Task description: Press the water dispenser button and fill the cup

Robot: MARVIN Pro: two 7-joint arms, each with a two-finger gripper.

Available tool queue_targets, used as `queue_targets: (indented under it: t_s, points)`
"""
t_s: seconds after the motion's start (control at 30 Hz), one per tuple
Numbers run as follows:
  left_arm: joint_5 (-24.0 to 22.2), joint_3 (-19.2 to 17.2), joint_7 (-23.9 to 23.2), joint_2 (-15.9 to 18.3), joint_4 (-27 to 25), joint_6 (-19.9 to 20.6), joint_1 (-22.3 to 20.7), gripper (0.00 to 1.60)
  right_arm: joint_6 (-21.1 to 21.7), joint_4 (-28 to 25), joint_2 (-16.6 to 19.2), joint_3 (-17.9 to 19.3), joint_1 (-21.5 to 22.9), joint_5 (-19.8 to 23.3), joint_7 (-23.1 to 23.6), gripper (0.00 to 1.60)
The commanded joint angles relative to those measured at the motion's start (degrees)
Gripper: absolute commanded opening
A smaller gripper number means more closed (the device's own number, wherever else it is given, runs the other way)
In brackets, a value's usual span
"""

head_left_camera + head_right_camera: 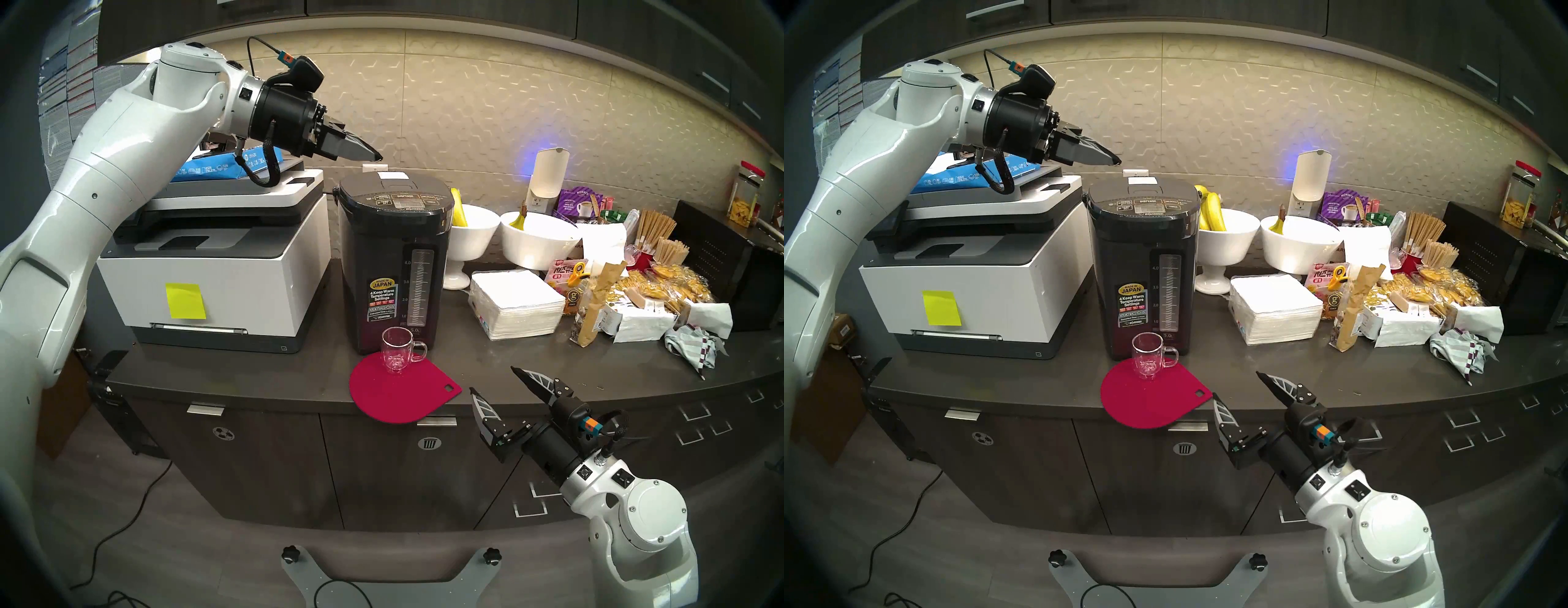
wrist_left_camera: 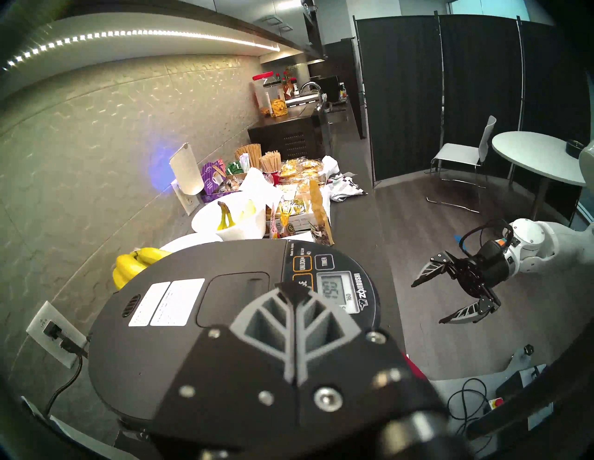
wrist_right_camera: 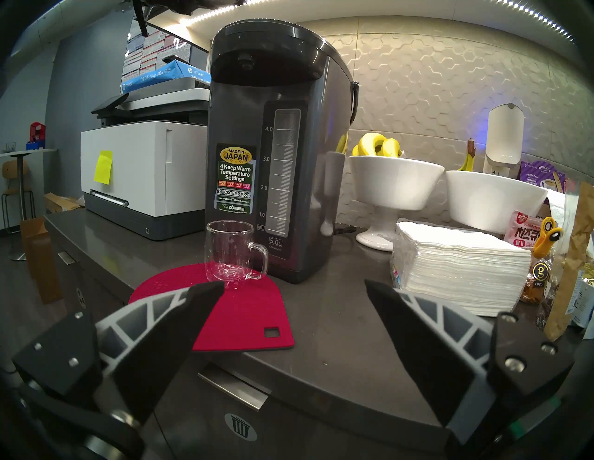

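Observation:
The black water dispenser stands on the counter beside the printer. Its DISPENSE button lies on the top panel. My left gripper is shut and empty, hovering above the front of the lid without touching it. In the left wrist view its tips cover part of that button. The clear glass cup stands empty on a red mat under the dispenser's front. Open and empty, my right gripper hangs at the counter's front edge, right of the cup.
A white-and-grey printer stands left of the dispenser. To its right are two white bowls with bananas, a napkin stack and a heap of snack packets. The mat overhangs the counter edge.

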Motion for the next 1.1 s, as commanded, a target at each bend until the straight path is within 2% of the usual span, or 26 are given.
queue_targets:
  t_s: [0.0, 0.43, 1.07]
  points:
    - [0.08, 0.53, -3.23, -1.49, 1.44, -0.08, -3.55, 0.0, -0.17, -1.37, 0.1, -0.12, 0.17, -0.12, 0.05, 1.6]
    - [0.68, 3.76, -2.87, -3.52, 2.0, 3.35, -8.52, 0.0, -0.21, -1.29, 0.09, -0.11, 0.21, -0.08, 0.08, 1.6]
    - [-3.0, 7.73, -1.42, -2.07, -1.36, 3.94, -7.87, 0.0, -0.17, -1.37, 0.07, -0.11, 0.17, -0.13, 0.07, 1.6]
